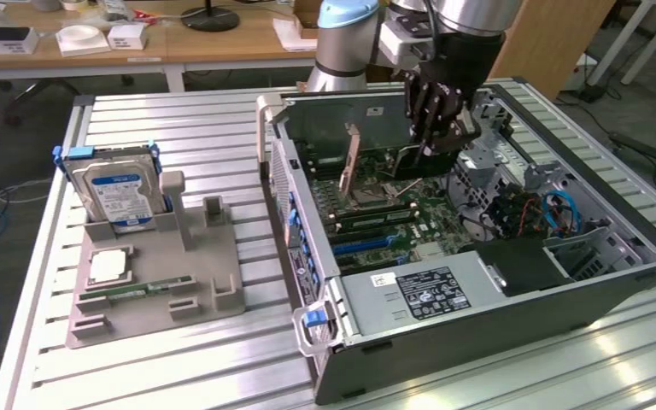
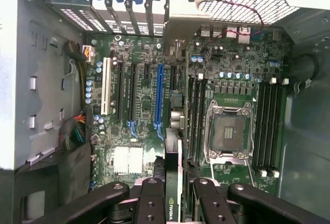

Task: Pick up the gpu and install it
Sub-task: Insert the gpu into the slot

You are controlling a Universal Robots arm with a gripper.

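My gripper [image 1: 436, 137] hangs inside the open computer case [image 1: 635, 256], above the motherboard [image 1: 419, 205]. In the wrist view the gripper [image 2: 178, 201] is shut on the gpu [image 2: 173, 182], a thin dark card seen edge-on with a green logo near the black fingers [image 2: 149, 198]. The card runs away from the fingers toward the case's rear slot openings, with its metal bracket [image 2: 180, 20] at the far end. It hovers over the board just beside the long blue slot [image 2: 159, 95], between that slot and the memory slots next to the processor socket [image 2: 229, 128].
On the exterior view's left a grey fixture [image 1: 157, 273] holds a hard drive [image 1: 123, 192] with a blue-white label, a processor chip [image 1: 109, 266] and a green memory stick [image 1: 134, 290]. The power supply [image 1: 419, 295] and drive cage [image 1: 584, 248] crowd the case's near end.
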